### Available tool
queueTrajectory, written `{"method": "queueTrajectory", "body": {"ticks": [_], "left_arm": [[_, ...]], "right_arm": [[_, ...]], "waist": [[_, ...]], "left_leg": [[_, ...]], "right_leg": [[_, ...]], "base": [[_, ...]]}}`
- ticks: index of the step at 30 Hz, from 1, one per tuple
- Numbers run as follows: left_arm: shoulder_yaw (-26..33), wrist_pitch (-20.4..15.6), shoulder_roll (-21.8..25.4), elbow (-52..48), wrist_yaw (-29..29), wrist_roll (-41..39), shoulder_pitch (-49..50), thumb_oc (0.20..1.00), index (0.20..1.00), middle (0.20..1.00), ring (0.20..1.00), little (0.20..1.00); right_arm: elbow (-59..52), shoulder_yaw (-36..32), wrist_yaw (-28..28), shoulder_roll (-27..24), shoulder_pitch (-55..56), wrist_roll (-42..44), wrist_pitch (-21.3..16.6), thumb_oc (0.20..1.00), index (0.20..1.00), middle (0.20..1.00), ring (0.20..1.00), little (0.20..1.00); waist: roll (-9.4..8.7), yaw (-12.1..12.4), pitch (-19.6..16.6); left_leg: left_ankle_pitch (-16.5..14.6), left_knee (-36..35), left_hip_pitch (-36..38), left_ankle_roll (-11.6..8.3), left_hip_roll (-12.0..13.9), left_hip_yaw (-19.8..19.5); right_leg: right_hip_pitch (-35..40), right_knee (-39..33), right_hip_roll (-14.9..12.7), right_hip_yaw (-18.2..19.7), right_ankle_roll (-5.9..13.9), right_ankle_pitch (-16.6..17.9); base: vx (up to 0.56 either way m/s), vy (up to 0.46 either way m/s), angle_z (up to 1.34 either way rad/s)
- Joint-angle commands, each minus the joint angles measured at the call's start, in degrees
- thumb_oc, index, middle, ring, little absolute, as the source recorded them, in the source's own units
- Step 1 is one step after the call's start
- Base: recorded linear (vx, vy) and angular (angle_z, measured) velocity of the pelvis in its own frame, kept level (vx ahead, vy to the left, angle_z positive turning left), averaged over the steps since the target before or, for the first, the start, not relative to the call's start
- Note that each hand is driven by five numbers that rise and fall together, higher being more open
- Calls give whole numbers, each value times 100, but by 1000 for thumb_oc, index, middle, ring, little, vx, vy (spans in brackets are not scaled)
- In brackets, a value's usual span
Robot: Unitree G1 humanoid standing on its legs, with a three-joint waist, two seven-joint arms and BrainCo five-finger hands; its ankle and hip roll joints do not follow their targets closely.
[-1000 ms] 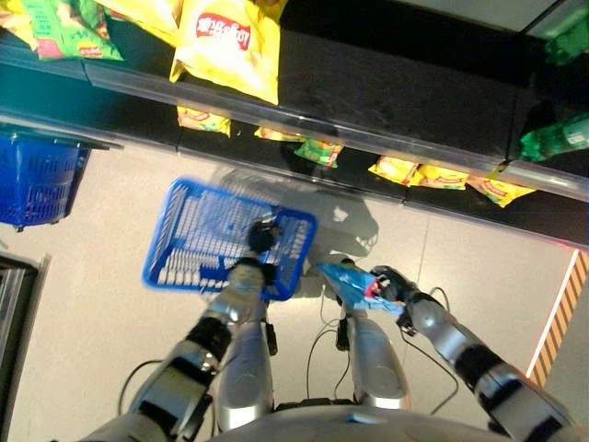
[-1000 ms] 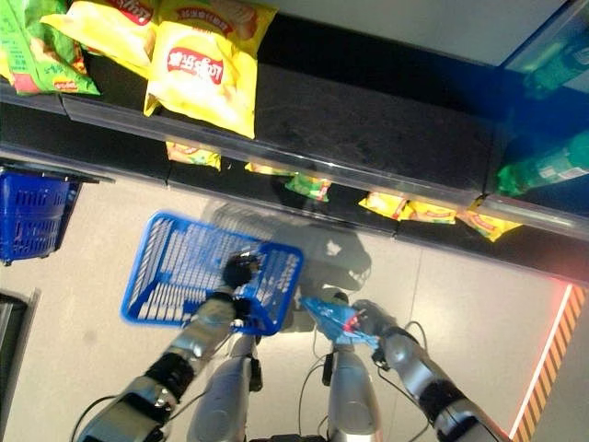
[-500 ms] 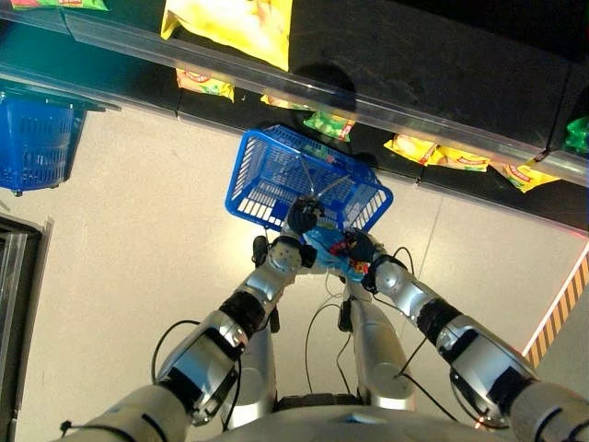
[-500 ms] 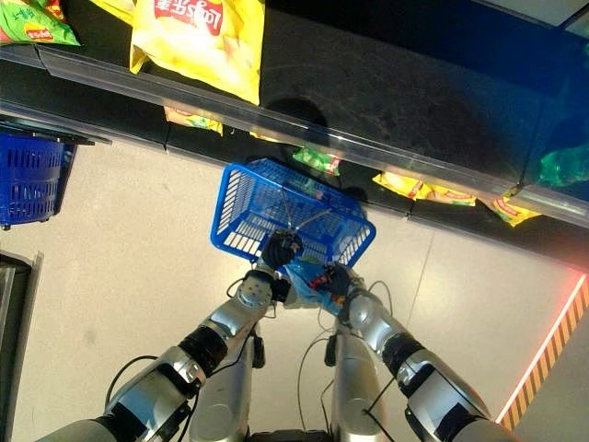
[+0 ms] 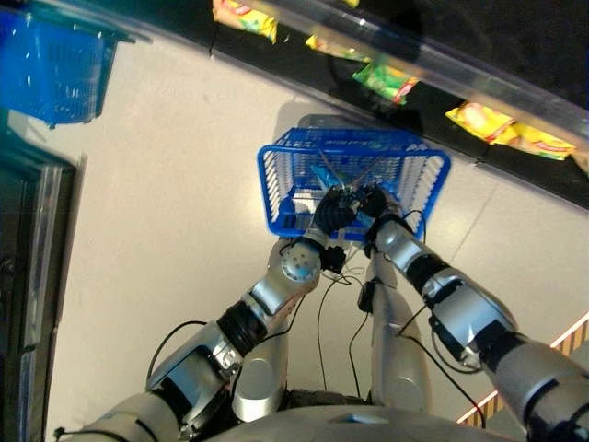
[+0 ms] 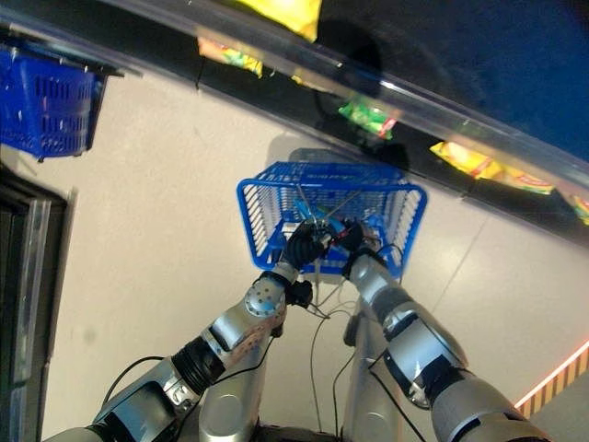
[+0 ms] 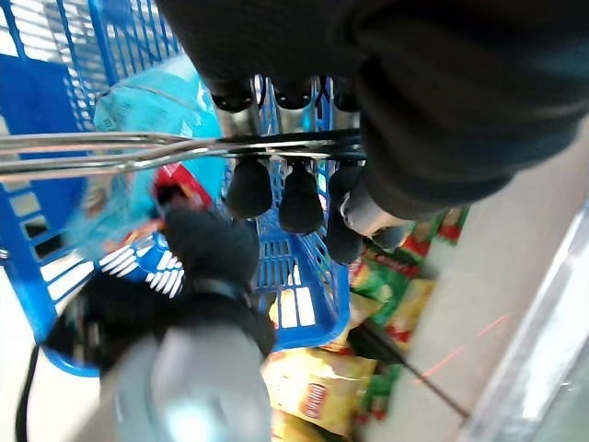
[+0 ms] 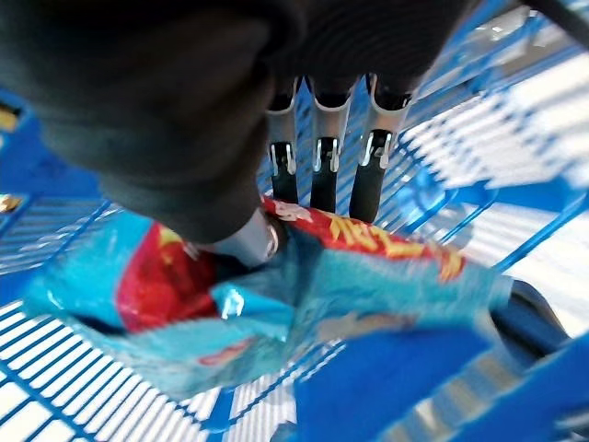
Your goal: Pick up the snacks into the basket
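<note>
Well beyond my robot hand, a shelf (image 5: 442, 69) edge; far off to my left, a second blue basket (image 5: 55, 60).

Slatted blue plastic basket (image 5: 284, 189) with shiny metal handles (image 7: 138, 152) — glossy, crinkled snack bag (image 8: 276, 304).

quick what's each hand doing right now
Left hand: shut on the basket handle, carrying the blue basket.
Right hand: shut on the blue snack bag, held inside the basket.
</note>
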Motion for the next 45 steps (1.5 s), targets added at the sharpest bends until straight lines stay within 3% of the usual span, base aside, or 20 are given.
{"method": "queueTrajectory", "body": {"ticks": [1, 4, 5, 13, 20, 23, 27, 37, 40, 45], "left_arm": [[-472, -440, -621, -822, -286, -152, -432, 200, 200, 200, 200, 200], [-518, -429, -734, -750, -316, -174, -436, 200, 200, 200, 200, 200], [-536, -406, -727, -724, -350, -195, -438, 200, 200, 200, 200, 200], [-189, -423, -603, -343, -140, -60, -325, 200, 200, 200, 200, 200], [1028, -217, -214, 1819, 408, 893, -66, 200, 200, 200, 200, 200], [1272, -188, -52, 2129, 340, 1030, 77, 200, 200, 200, 200, 200], [1985, -13, 288, 3106, 249, 1682, 547, 200, 200, 200, 200, 200], [3109, 577, 190, 5997, 222, 2955, 1600, 200, 200, 200, 200, 200], [3283, 603, 211, 6161, 143, 3212, 1946, 200, 200, 200, 200, 200], [3268, 567, 324, 6155, 32, 3430, 2147, 200, 200, 200, 200, 200]], "right_arm": [[-259, 237, 48, 121, -64, 6, -159, 200, 200, 200, 200, 200], [-583, 446, 100, 182, -157, -192, -171, 200, 200, 200, 200, 200], [-564, 465, 152, 233, -201, -147, -167, 1000, 1000, 1000, 1000, 1000], [285, 516, 443, 407, 93, -192, 44, 1000, 1000, 1000, 1000, 1000], [-174, 125, 496, 247, 1482, 45, -48, 1000, 1000, 1000, 1000, 1000], [-245, -70, 513, 147, 1698, 116, -51, 1000, 1000, 1000, 1000, 1000], [-430, -664, 705, -36, 2531, 270, -81, 1000, 1000, 1000, 1000, 1000], [-468, -1716, 840, 145, 3986, 570, -121, 1000, 1000, 1000, 1000, 1000], [-584, -2068, 886, 253, 4349, 849, -145, 1000, 1000, 1000, 1000, 1000], [-722, -2360, 952, 400, 4582, 1409, -263, 1000, 1000, 1000, 1000, 1000]], "waist": [[351, -1, -96], [311, -25, -96], [303, -29, -96], [188, -38, -96], [-204, -325, -96], [-261, -374, -96], [-426, -469, -97], [-695, -603, -1472], [-705, -661, -1739], [-648, -752, -1829]], "left_leg": [[55, -199, -213, 120, -407, 27], [66, -228, -296, 107, -426, 33], [65, -233, -307, 100, -434, 41], [14, -238, -12, 91, -444, 49], [-169, -238, 988, 130, -403, 145], [-239, -221, 1284, 161, -417, 156], [-604, -26, 2236, 259, -457, 202], [-962, -199, 3162, 378, -494, 348], [-1034, -275, 3348, 403, -495, 437], [-1000, -288, 3491, 379, -334, 572]], "right_leg": [[-439, 23, 73, 110, 197, 311], [-511, -30, 61, 139, 208, 350], [-520, -50, 59, 149, 215, 369], [-168, -141, 29, 75, 257, 370], [782, -127, 39, 126, 264, 232], [1044, -105, 29, 118, 270, 183], [1953, 80, 12, 199, 275, -71], [2756, -15, 27, 321, 370, -246], [2793, 119, 12, 372, 417, -249], [2706, 404, 132, 642, 464, -203]], "base": [[4, 46, 2], [8, 47, 3], [0, 0, 0], [-2, 9, 2], [5, 19, 3], [49, 29, -3], [101, 58, -10], [157, 65, -11], [94, 73, -13], [41, -15, -23]]}}
